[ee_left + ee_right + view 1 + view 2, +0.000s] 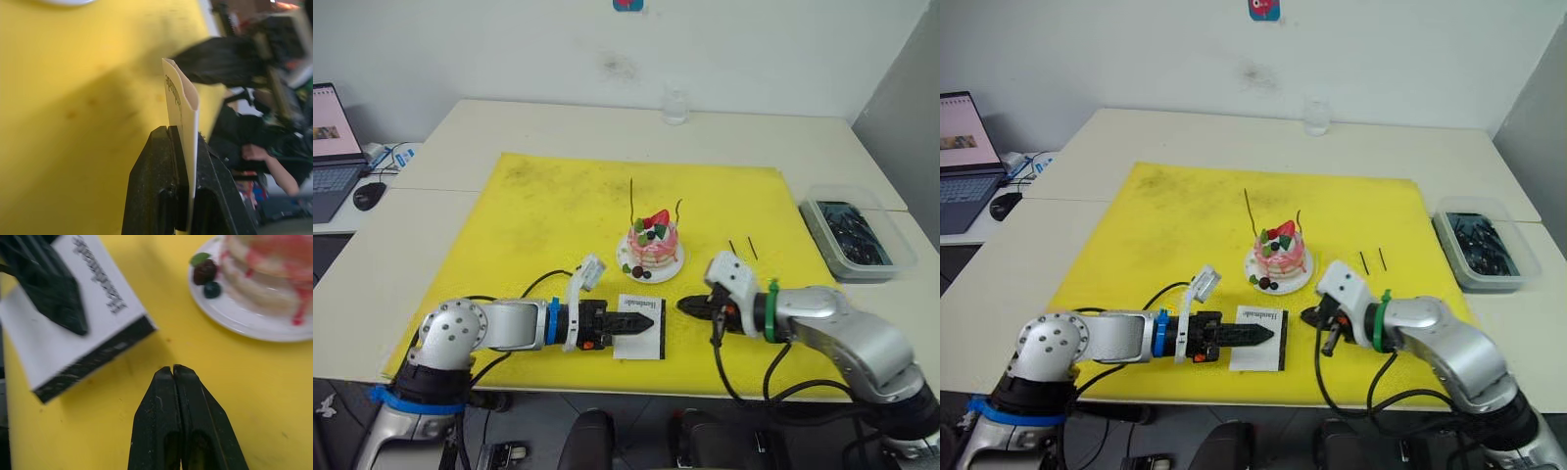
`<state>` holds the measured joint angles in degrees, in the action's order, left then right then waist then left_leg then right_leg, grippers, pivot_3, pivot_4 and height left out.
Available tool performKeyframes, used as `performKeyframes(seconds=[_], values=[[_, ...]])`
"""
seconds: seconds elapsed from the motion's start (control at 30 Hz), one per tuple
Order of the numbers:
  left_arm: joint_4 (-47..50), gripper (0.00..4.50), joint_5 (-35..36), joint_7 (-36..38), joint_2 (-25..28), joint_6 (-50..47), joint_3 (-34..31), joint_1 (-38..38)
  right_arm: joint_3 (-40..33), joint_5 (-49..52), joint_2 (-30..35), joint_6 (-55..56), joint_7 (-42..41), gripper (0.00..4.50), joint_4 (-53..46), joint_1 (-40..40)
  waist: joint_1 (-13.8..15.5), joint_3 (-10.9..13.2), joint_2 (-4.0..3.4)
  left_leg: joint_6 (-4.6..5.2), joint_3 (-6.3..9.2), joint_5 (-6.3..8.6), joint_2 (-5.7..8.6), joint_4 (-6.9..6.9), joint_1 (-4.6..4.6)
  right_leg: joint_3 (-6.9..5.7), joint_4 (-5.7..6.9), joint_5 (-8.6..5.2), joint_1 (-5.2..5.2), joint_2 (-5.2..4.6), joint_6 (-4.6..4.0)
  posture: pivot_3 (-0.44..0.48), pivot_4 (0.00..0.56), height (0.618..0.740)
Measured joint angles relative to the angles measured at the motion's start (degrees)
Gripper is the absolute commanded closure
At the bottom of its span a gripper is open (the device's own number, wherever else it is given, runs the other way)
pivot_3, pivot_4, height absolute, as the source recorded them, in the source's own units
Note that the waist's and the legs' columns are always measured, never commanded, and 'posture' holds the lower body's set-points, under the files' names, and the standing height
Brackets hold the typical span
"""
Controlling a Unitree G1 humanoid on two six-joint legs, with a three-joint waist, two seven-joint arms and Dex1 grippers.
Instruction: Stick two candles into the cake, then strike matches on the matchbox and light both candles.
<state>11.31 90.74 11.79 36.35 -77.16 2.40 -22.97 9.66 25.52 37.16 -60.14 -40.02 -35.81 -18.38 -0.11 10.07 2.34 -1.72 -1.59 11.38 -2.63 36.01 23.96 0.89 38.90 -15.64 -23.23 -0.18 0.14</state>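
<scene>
Beige tables (607, 127) under a yellow mat (548, 206), white wall (509, 49) behind.

Only one text can be read: black lettering "Handmade" on the white face of the matchbox (78, 318), printed in a decorative script along one side of the face. In the right wrist view the word runs diagonal, approx. perpendicular to the box's black striking strip. In the left wrist view part of the same word shows, letters "...made", seen edge-on. In the head views it is a small dark line on the box, still readable. The wall sticker (1264, 8) and laptop screen (333, 122) are not legible.
</scene>
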Motion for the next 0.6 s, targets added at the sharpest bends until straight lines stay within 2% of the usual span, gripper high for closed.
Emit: performKeyframes(seconds=[0.1, 0.2, 0.47, 0.6], values=[[-0.82, 4.47, -2.0, 2.6, -1.34, -1.25, 2.59, -2.27, -4.01, 1.85, 2.59, -1.56, -0.02, 4.5, -2.12, 2.13, -0.01, 0.0, 0.0, 0.0, -0.01, 0.0, 0.02, -0.03, 0.0, 0.01, -0.04, -0.02, 0.0, 0.02, 0.01, 0.0, 0.15, 0.74], [-3.64, 4.47, -7.82, 4.82, -3.95, -1.34, 6.06, -2.65, -6.05, 3.16, 3.87, -2.9, 0.27, 4.5, -4.01, 4.88, -0.02, 0.0, 0.0, 0.0, 0.0, 0.0, 0.03, -0.04, 0.02, 0.01, -0.05, -0.02, -0.01, 0.05, 0.01, 0.0, 0.15, 0.74], [-6.59, 4.47, -20.54, 13.81, -5.26, -0.01, 9.38, -4.15, -3.48, 3.92, 1.75, -3.28, 4.13, 4.5, -5.75, 9.43, -0.28, 0.0, 0.0, 0.0, 0.07, 0.0, 0.0, -0.03, -0.03, -0.03, 0.03, -0.02, -0.03, 0.17, -0.01, 0.0, 0.15, 0.74], [-6.58, 3.4, -23.47, 16.45, -5.41, 0.02, 9.42, -4.0, -1.15, 3.8, 1.02, -3.17, 5.68, 4.5, -5.76, 10.67, -0.32, 0.0, 0.0, 0.0, 0.0, 0.0, -0.03, -0.03, 0.0, 0.03, -0.01, -0.02, -0.03, 0.12, 0.0, 0.0, 0.15, 0.74]])
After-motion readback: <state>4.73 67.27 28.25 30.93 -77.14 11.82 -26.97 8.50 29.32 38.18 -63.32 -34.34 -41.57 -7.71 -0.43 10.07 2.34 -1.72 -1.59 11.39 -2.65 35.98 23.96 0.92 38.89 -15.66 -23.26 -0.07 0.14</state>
